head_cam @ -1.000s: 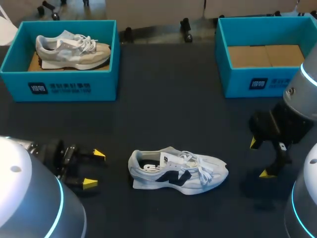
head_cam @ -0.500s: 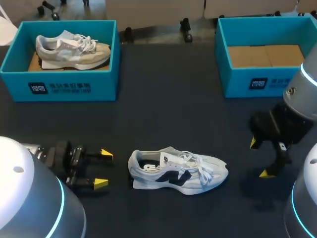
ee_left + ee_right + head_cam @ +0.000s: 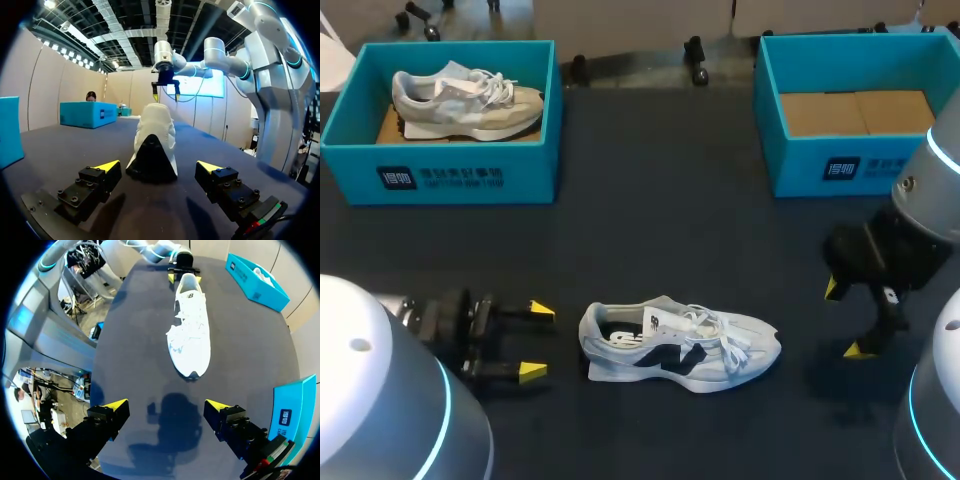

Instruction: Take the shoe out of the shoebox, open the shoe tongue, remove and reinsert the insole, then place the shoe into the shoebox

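Now the white shoe [image 3: 680,347] sits at the lower centre of the frame, heel to the left, well clear of the empty shoebox [image 3: 800,165] at upper right. My left gripper [image 3: 537,340] lies level at lower left, fingers spread and lined up on the heel. I'd ease it straight in and pinch the heel collar, not the sole. My right gripper [image 3: 847,319] hangs at the right, pointing down, fingers apart, beyond the toe.
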`<state>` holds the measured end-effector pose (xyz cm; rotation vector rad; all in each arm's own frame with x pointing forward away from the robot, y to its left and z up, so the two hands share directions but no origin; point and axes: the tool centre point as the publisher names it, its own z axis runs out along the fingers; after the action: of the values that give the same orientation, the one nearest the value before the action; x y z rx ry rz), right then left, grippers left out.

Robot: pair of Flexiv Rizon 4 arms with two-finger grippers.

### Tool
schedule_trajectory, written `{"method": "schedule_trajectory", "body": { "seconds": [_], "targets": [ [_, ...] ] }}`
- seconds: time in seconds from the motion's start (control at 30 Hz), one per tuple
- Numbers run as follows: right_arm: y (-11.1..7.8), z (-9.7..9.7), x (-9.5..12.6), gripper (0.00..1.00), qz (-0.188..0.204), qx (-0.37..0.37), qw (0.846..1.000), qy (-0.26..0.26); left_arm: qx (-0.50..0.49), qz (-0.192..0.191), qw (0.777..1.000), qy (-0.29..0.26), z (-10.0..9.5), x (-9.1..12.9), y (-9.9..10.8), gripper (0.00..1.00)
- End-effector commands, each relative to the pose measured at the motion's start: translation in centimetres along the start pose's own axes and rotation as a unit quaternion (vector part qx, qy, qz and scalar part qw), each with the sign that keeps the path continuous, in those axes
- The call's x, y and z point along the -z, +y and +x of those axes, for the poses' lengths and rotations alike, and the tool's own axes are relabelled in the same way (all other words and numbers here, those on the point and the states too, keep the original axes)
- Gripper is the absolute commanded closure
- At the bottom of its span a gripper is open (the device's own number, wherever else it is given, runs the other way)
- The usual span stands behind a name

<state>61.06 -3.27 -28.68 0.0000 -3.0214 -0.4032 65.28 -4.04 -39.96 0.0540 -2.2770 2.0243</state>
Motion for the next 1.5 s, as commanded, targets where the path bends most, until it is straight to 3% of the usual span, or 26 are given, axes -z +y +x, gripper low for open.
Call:
{"method": "schedule_trajectory", "body": {
  "seconds": [0.03, 0.97, 1.5],
  "targets": [
    [0.0, 0.0, -0.1, 0.00, 0.001, 0.000, 1.000, 0.000, -0.002, 0.002, 1.000, -0.009, 0.0, -1.2, 0.0, 0.00],
    [0.0, 0.0, -0.1, 0.00, 0.001, 0.000, 1.000, 0.000, -0.019, -0.020, 1.000, -0.007, -1.4, -4.1, 0.5, 0.00],
    [0.0, 0.0, -0.1, 0.00, 0.001, 0.000, 1.000, 0.000, -0.019, -0.024, 1.000, 0.003, -0.8, -5.6, 0.5, 0.00]
  ]
}}
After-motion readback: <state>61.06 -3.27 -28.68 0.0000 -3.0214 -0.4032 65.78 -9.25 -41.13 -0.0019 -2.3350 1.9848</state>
